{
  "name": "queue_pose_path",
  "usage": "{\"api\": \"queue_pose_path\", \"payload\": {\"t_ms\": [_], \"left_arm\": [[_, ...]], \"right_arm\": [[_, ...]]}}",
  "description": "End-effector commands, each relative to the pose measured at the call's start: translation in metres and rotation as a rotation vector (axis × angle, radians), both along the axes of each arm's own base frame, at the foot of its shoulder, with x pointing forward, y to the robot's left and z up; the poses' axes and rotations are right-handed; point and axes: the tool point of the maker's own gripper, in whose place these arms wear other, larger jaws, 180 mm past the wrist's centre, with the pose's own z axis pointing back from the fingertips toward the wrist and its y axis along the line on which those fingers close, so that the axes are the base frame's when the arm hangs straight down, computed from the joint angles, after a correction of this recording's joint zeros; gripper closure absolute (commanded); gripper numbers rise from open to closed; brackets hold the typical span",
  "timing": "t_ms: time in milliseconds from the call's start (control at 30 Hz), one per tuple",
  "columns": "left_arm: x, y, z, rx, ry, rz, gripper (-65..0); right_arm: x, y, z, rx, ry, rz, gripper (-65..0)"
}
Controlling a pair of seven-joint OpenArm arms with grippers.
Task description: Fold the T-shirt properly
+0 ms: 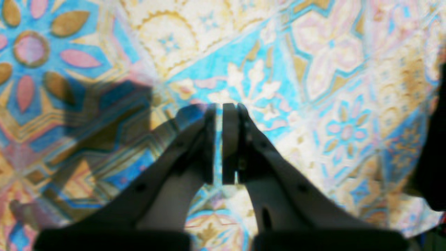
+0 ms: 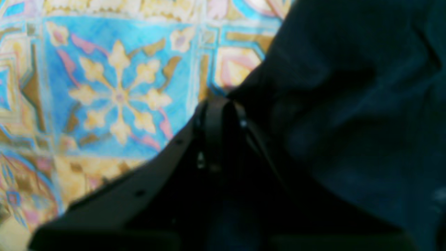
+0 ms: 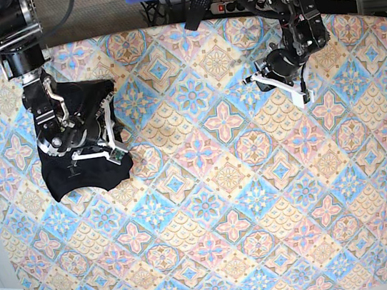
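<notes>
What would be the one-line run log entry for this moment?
T-shirt: folded into compact bundle near cloth's edge | right claw: shut on T-shirt | left claw: shut, empty, above patterned cloth

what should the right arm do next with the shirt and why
Probably open the right gripper and lift clear. The T-shirt already lies as a compact dark bundle near the corner of the patterned tablecloth, and the right jaws look shut at its edge, though whether they pinch cloth is unclear. The left gripper is shut on nothing, away from the shirt.
</notes>
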Motion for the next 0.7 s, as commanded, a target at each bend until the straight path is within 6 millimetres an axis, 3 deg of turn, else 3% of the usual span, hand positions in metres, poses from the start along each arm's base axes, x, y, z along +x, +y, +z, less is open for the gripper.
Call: {"api": "queue_pose_path", "payload": {"t_ms": [0,200,267,433,600,667], "left_arm": [[0.008,0.006,0.009,0.009,-0.039,-0.001,-3.0],[0.003,0.006,0.013,-0.021,-0.048,0.004,-3.0],[-0.002,0.007,0.018,-0.015,-0.056,0.001,-3.0],[-0.019,0.011,0.044,0.037,-0.08,-0.052,-3.0],[-0.049,0.019,0.064,0.095,-0.063,-0.104,-3.0],[-0.064,0.023,0.065,0.119,-0.042,-0.123,-3.0]], "right_arm": [[0.02,0.008,0.025,0.032,-0.088,0.014,-4.5],[-0.004,0.025,0.052,0.002,-0.14,0.082,-4.3],[-0.012,0.02,0.066,0.009,-0.178,0.058,-4.2],[-0.041,-0.03,0.087,-0.029,-0.225,-0.101,-4.2],[-0.089,-0.11,0.083,-0.137,-0.168,-0.311,-4.2],[-0.106,-0.126,0.082,-0.152,-0.154,-0.364,-4.2]]}}
